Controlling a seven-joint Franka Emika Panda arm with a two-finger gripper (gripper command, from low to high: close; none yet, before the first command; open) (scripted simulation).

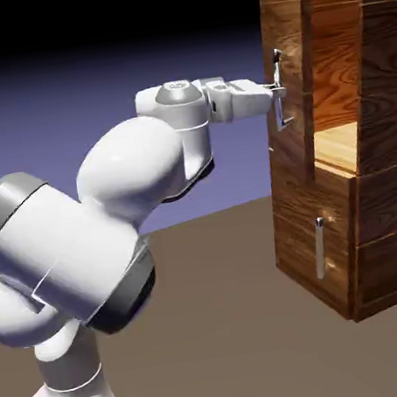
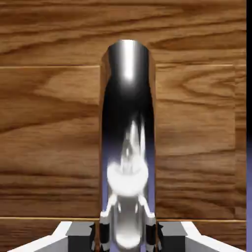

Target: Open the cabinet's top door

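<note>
Tabletop (image 1: pixel 218 323): brown, flat, carrying both robot and cabinet; blue-violet backdrop behind.

Arm (image 1: pixel 107 214): white with grey joint bands, rising from lower left of exterior view, reaching level to the right toward the cabinet.

Cabinet (image 1: pixel 381 151): tall dark-brown wood-grain box, standing upright at right side of exterior view, resting on the tabletop. Two panels stacked on the face toward the arm.

Top door (image 1: pixel 284 67): taller upper panel, swung slightly outward from the cabinet body; lighter wood of the interior (image 1: pixel 336 144) visible in the gap beside and below it. In hand view, wood grain of this panel (image 2: pixel 49 123) filling nearly the whole picture.

Lower door (image 1: pixel 309 240): shorter panel beneath, flush with the cabinet, apart from the arm.

Lower handle (image 1: pixel 320 249): vertical silver bar on the lower panel, untouched.

Top handle (image 1: pixel 278 94): slim vertical silver bar on the upper panel, at claw height. In hand view, the bar (image 2: pixel 128 108) running up the middle of the picture, polished, with a bright reflection near its lower part.

Claw (image 1: pixel 274 93): held level, fingers closed on the top handle. In hand view, claw (image 2: pixel 128 231) at bottom edge, dark fingertips (image 2: pixel 103 226) pressed against both sides of the bar, no gap visible between pads and metal.
</note>
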